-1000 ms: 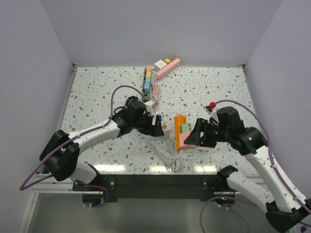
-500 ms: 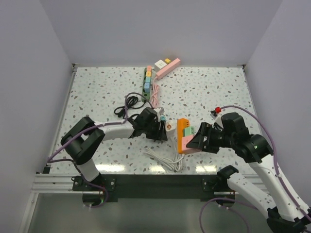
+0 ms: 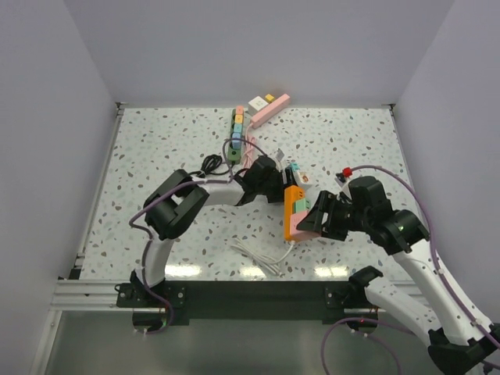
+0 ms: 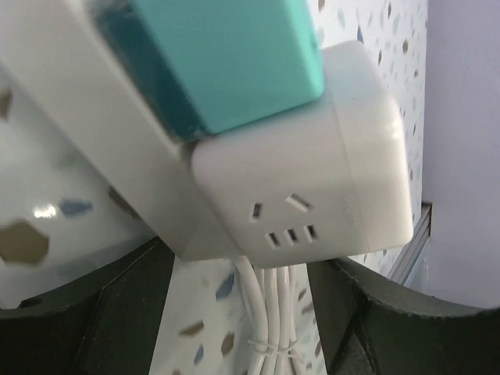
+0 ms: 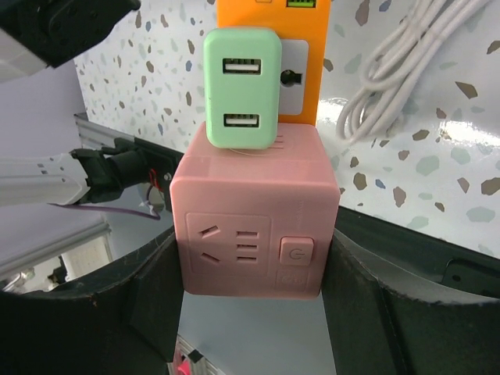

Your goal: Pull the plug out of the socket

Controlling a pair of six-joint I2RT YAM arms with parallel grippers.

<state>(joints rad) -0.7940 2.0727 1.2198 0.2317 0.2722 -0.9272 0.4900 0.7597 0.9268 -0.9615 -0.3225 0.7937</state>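
While my right gripper (image 3: 314, 222) is clamped on the pink cube socket (image 5: 254, 226) at the near end of the orange power strip (image 3: 290, 207), right of the table's centre and toward its near edge, my left gripper (image 3: 277, 181) pinches the white cube socket (image 4: 312, 180) just off the strip's far end; I cannot tell whether they touch. On that cube sits a teal plug (image 4: 226, 55), apparently seated, and a green USB charger (image 5: 242, 86) is plugged into the strip. I judge both holds set but the pull not done: nothing looks separated. A white cable (image 3: 262, 251) lies bundled toward the near edge.
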